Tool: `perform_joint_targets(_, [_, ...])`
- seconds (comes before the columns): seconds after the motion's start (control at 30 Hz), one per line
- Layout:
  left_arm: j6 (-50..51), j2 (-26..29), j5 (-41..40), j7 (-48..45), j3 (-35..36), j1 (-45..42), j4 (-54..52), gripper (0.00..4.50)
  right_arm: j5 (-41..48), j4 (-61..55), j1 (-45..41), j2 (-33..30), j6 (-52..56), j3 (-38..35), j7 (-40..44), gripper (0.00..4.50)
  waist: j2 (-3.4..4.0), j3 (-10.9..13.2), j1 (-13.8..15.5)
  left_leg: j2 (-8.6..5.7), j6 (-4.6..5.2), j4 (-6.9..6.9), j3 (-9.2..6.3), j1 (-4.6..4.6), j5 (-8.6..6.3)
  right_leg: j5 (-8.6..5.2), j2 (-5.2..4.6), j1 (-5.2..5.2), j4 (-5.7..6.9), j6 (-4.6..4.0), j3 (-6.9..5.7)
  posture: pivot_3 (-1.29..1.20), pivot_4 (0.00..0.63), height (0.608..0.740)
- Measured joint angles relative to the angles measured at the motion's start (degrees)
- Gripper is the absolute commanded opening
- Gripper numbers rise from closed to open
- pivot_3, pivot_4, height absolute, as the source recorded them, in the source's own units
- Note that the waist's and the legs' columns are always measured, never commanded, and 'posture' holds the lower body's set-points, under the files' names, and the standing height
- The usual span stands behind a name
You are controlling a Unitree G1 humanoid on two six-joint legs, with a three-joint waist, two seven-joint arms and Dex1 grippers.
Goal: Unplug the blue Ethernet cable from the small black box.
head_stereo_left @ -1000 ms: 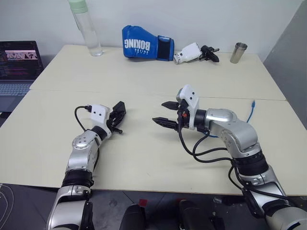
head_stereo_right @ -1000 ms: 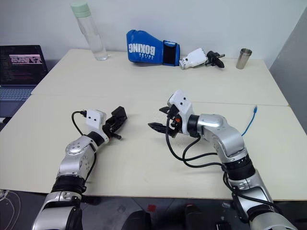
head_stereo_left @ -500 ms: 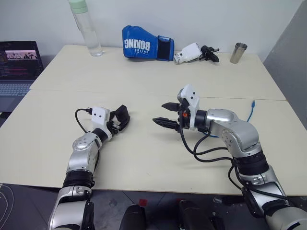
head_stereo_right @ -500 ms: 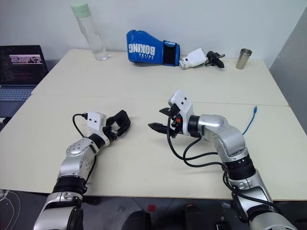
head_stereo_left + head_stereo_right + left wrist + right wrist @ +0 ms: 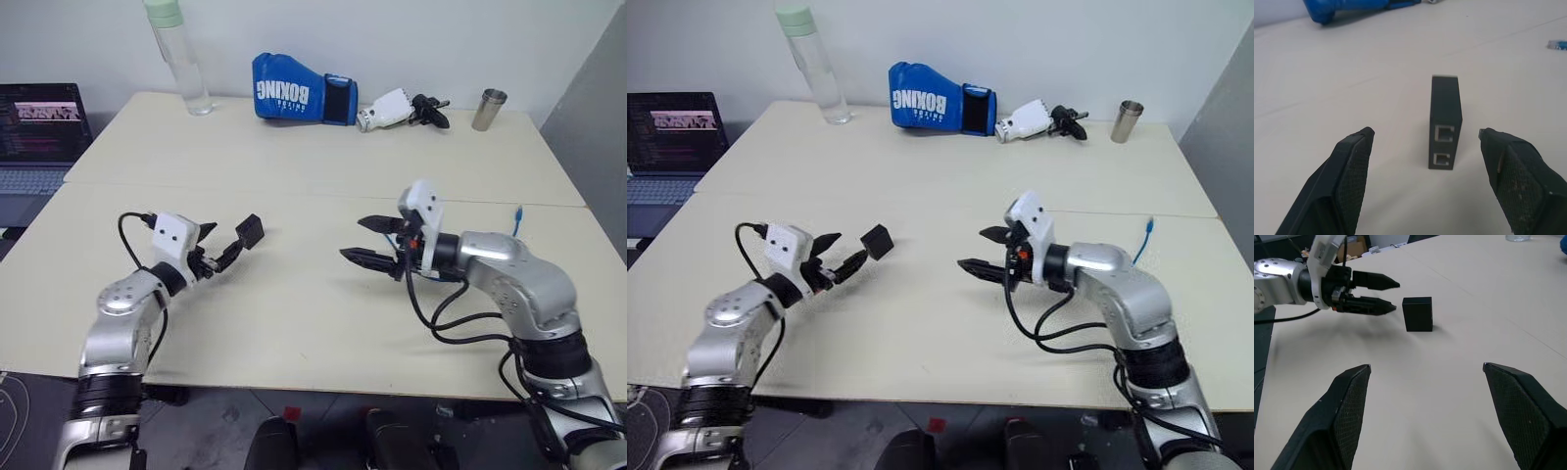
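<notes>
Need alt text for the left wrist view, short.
A small black box stands on edge on a beige table, two empty ports facing the open left end effector, untouched between its fingers. A blue cable end lies farther off.

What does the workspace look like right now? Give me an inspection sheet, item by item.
Surface: pale table, a seam running across it.
Job's things: small black box stands on edge, both ports empty in the left wrist view; blue Ethernet cable lies apart near the table's right edge, unplugged.
Clutter: blue boxing glove, clear bottle, metal cup, spare gripper along the far side.
Grippers: left gripper open beside the box, not touching it; right gripper open, holding nothing.
Cables: black cables loop from the right arm.
Surroundings: laptop at the left, white wall behind.
</notes>
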Motion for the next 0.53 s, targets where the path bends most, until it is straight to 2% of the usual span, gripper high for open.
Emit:
perform_joint_targets(0.13, [5.1, 5.9, -1.3, -3.7, 0.4, 1.1, -6.6, 3.67, 2.3, -2.3, 3.7, -7.1, 0.3, -5.7, 2.5, 3.89, 0.01, 0.0, 0.0, -0.09, 0.01, -0.02, 0.0, 0.02, 0.0, -0.01, -0.02, 0.0, -0.05, 0.01, 0.0, 0.0, 0.15, 0.74])
perform_joint_targets(0.4, [9.3, 14.0, -6.7, -12.8, 3.0, 0.0, -8.9, 3.67, 2.9, -2.8, 9.4, -19.7, -2.5, -7.5, 12.1, 3.89, 0.03, 0.0, 0.0, -0.12, 0.02, -0.04, 0.08, 0.04, -0.01, -0.02, 0.0, 0.0, -0.09, 0.02, 0.02, 0.0, 0.15, 0.74])
perform_joint_targets(0.53, [10.2, 14.5, -8.4, -14.4, 3.6, -0.4, -9.1, 3.67, 3.8, -2.0, 9.4, -20.1, -3.6, -8.1, 13.5, 3.89, 0.03, 0.0, -0.1, -0.12, 0.02, -0.03, 0.07, 0.04, -0.01, -0.02, 0.0, 0.0, -0.09, 0.02, 0.01, 0.0, 0.15, 0.74])
